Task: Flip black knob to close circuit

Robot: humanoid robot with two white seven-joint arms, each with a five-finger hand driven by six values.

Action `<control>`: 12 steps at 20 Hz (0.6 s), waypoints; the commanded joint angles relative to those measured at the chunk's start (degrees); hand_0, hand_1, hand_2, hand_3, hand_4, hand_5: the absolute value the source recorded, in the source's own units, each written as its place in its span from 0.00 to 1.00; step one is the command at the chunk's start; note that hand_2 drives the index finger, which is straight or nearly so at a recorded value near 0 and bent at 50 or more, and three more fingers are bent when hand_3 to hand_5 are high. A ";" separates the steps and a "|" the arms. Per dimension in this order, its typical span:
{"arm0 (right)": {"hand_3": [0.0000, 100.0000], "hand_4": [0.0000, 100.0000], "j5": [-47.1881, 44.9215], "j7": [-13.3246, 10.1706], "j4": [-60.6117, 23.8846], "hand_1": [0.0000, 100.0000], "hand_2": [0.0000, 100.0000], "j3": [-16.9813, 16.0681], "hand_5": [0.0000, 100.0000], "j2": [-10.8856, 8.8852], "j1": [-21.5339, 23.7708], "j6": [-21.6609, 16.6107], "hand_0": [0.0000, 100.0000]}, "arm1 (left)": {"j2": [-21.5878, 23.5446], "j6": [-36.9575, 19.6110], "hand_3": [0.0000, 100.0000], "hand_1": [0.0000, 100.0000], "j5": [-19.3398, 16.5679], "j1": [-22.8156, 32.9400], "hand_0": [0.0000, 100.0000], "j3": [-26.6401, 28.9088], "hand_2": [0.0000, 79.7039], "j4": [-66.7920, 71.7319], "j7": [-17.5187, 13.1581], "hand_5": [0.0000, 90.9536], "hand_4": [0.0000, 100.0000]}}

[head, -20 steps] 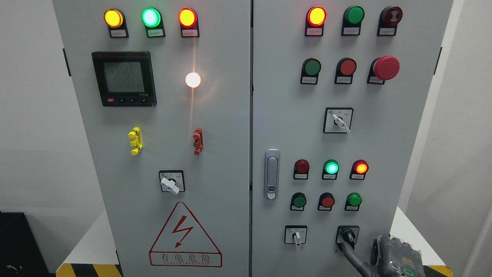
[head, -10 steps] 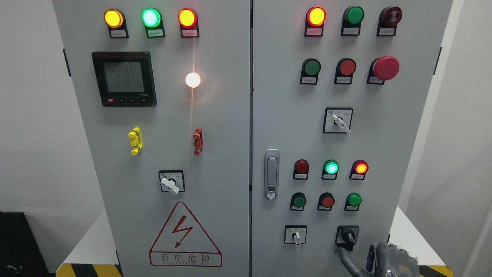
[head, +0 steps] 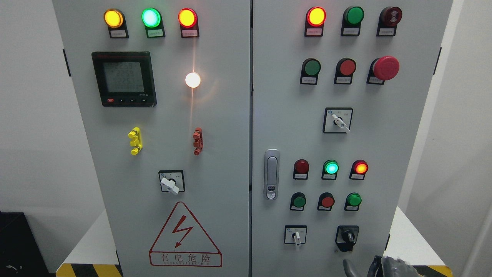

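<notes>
The black knob (head: 348,235) sits in a black square plate at the lower right of the cabinet's right door (head: 284,115), its handle pointing roughly downward. Only the top of my right hand (head: 378,266) shows at the bottom edge, below and slightly right of the knob. It is clear of the knob, with loosely spread grey fingers (head: 348,266) holding nothing. My left hand is out of the picture.
A white-handled selector (head: 296,235) sits left of the knob. Above are green (head: 298,201), red (head: 327,201) and green (head: 353,200) push buttons and lit lamps (head: 331,167). A door latch (head: 271,174) is mid-panel. A white platform edge (head: 411,238) lies to the right.
My right hand has dropped away from the black knob, sinking toward the bottom edge. The finger that lay against the knob a second ago no longer touches it.
</notes>
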 commanded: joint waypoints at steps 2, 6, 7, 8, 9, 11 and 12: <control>0.65 0.56 -26.84 -7.73 -9.17 0.07 0.37 4.62 0.42 -0.37 10.78 -5.57 0.00 | 0.00 -0.01 0.00 0.56 0.00 0.00 0.12 0.00 0.00 0.00 0.03 0.00 0.00; 0.51 0.48 -39.51 -10.12 -9.52 0.08 0.27 4.53 0.37 -0.54 14.48 -10.95 0.00 | 0.00 -0.01 0.00 0.56 0.00 0.00 0.12 0.00 0.00 0.00 0.03 0.00 0.00; 0.43 0.40 -43.02 -10.12 -9.96 0.09 0.22 4.62 0.32 -0.54 15.10 -11.57 0.00 | 0.00 -0.01 0.00 0.56 0.00 0.00 0.12 0.00 0.00 0.00 0.03 0.00 0.00; 0.42 0.40 -46.97 -10.12 -10.31 0.09 0.21 4.71 0.32 -0.54 15.71 -12.35 0.00 | 0.00 -0.01 0.00 0.56 0.00 0.00 0.12 0.00 0.00 0.00 0.03 0.00 0.00; 0.35 0.34 -50.67 -10.12 -10.32 0.09 0.17 4.71 0.24 -0.54 16.33 -13.41 0.00 | 0.00 -0.01 0.00 0.56 0.00 0.00 0.12 0.00 0.00 0.00 0.03 0.00 0.00; 0.28 0.27 -56.83 -9.77 -10.32 0.08 0.12 4.80 0.15 -0.72 17.29 -16.22 0.00 | 0.00 -0.01 0.00 0.56 0.00 0.00 0.12 0.00 0.00 0.00 0.03 0.00 0.00; 0.24 0.22 -59.21 -9.59 -10.23 0.07 0.09 4.88 0.09 -0.72 17.82 -17.27 0.00 | 0.00 -0.01 0.00 0.56 0.00 0.00 0.12 0.00 0.00 0.00 0.03 0.00 0.00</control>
